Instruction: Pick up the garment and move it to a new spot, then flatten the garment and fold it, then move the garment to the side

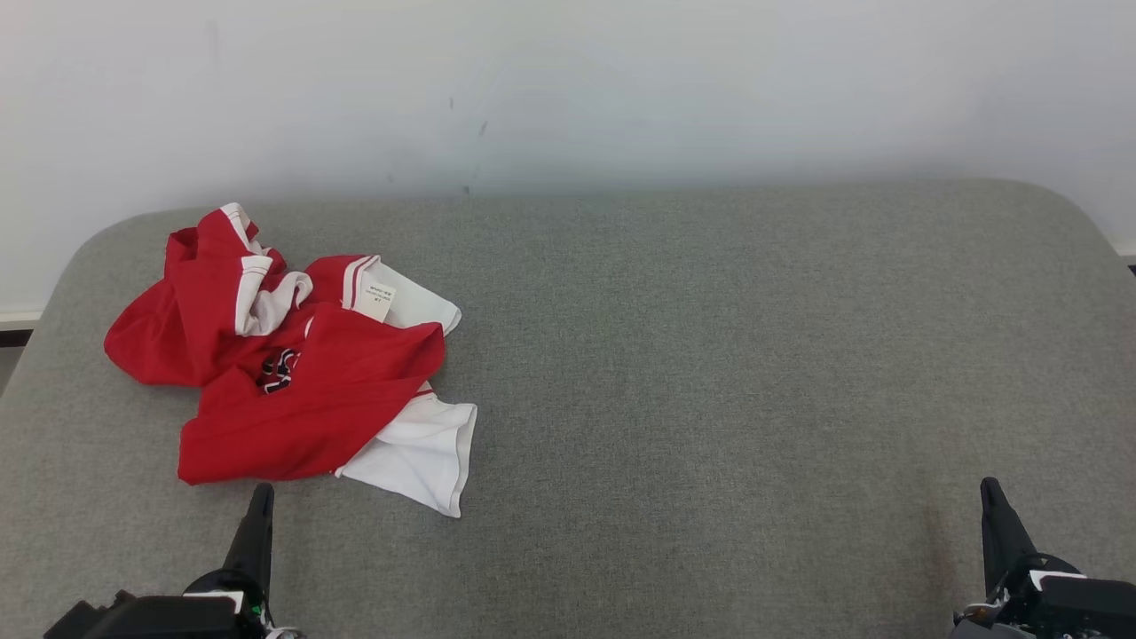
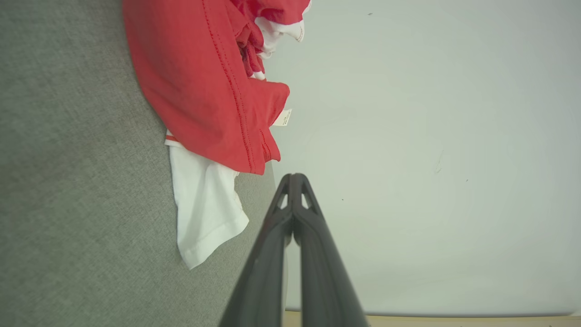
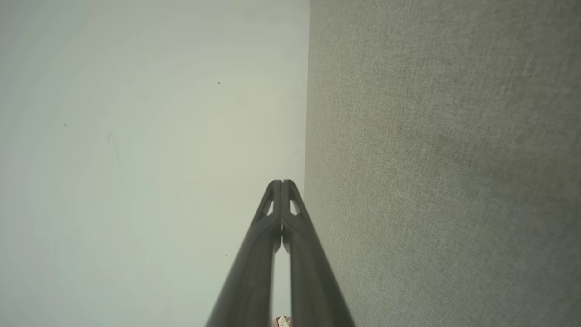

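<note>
A crumpled red and white garment [image 1: 293, 373] lies in a heap on the left part of the grey fabric surface [image 1: 710, 373], with a white sleeve spread toward the front. My left gripper [image 1: 263, 493] rests shut just in front of the garment's near edge, apart from it and holding nothing. The left wrist view has the garment [image 2: 209, 91] ahead and to the left of the closed left gripper [image 2: 295, 177]. My right gripper [image 1: 989, 488] sits shut at the lower right, far from the cloth. The right gripper's tips [image 3: 281, 183] touch each other in the right wrist view.
A white wall [image 1: 568, 89] stands directly behind the grey surface. The surface has rounded back corners and stretches wide to the right of the garment. A strip of floor shows at the far left edge [image 1: 13, 342].
</note>
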Tool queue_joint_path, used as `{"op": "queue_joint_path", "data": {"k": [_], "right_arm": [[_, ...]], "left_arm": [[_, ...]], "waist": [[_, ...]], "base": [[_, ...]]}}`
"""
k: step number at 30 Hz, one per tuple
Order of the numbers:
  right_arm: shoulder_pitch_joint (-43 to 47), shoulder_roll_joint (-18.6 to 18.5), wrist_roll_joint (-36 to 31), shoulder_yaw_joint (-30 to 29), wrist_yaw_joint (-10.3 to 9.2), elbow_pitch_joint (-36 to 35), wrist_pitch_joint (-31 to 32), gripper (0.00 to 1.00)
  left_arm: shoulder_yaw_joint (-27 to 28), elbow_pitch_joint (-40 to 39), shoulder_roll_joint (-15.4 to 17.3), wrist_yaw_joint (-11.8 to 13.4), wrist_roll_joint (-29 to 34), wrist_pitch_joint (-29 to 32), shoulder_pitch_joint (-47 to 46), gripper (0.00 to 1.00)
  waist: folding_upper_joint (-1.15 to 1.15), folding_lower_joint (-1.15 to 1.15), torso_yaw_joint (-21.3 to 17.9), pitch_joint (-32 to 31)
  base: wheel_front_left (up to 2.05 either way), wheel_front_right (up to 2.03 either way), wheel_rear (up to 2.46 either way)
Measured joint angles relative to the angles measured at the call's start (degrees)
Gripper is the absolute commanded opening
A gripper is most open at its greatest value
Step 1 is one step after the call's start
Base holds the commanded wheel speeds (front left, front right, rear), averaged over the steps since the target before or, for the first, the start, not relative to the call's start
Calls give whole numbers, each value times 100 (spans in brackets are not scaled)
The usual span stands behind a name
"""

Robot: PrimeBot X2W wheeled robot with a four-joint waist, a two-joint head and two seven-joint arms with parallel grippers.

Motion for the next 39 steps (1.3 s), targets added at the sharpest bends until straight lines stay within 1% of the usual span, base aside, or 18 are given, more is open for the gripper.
{"op": "queue_joint_path", "data": {"k": [9, 10, 11, 12, 16, 30, 39], "right_arm": [[0, 0, 0, 0, 0, 0, 0, 0], [0, 0, 0, 0, 0, 0, 0, 100], [8, 4, -1, 4, -1, 24, 0, 0], [36, 18, -2, 9, -8, 75, 0, 100], [198, 78, -2, 47, -33, 196, -9, 100], [193, 73, -87, 292, -33, -42, -277, 100], [188, 25, -325, 431, -33, -328, -504, 100]], "left_arm": [[0, 0, 0, 0, 0, 0, 0, 0], [0, 0, 0, 0, 0, 0, 0, 100], [-4, 22, -3, 3, 0, 0, 10, 0], [-9, 79, -15, 4, 0, -1, 41, 100], [-26, 199, -59, 9, 0, -14, 187, 100], [-147, -45, -55, 9, 66, -315, 183, 100], [-249, -275, 1, 9, 508, -523, 183, 100]], "waist": [[0, 0, 0, 0], [0, 0, 0, 0], [0, 0, 0, 0], [0, 0, 0, 0], [0, 0, -1, 0], [0, 0, -9, -8], [0, 0, -23, -12]], "base": [[0, 0, 0], [0, 0, 0], [0, 0, 0], [0, 0, 0], [0, 0, 0], [0, 0, 0], [0, 0, 0]]}}
